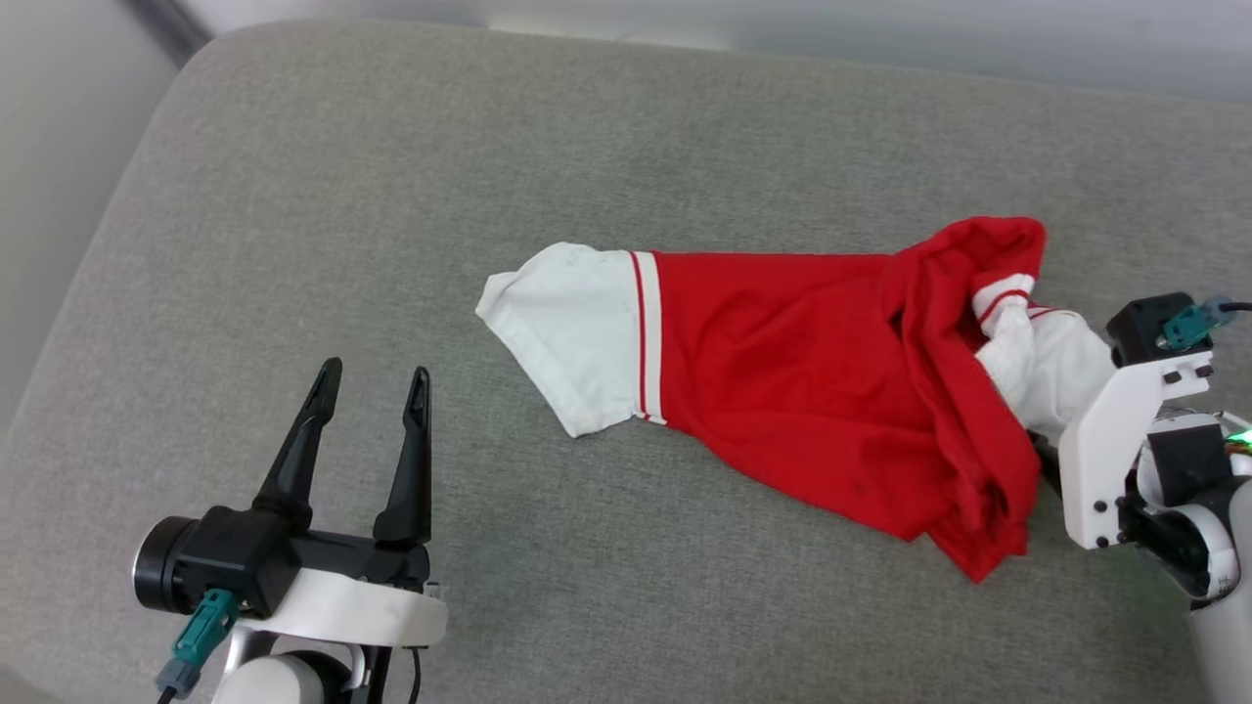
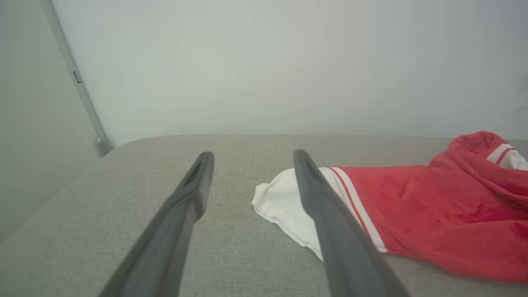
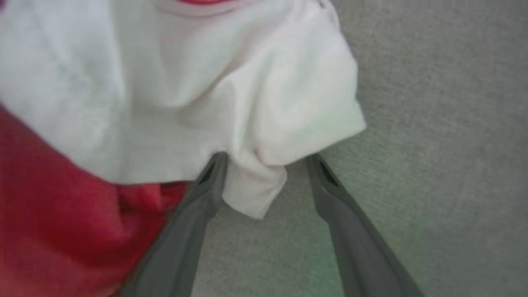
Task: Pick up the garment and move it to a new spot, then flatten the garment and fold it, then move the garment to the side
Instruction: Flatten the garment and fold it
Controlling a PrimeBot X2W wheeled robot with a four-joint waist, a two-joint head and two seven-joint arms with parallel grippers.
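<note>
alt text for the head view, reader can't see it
A red jersey with white sleeves lies rumpled on a grey cushion. The right tool meets its bunched right end, fingers hidden by cloth; the left tool sits open at lower left, apart from it.

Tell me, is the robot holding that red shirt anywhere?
No firm hold: the right gripper is open, the garment's white sleeve loose between its jaws; the left gripper is open, clear of it.
</note>
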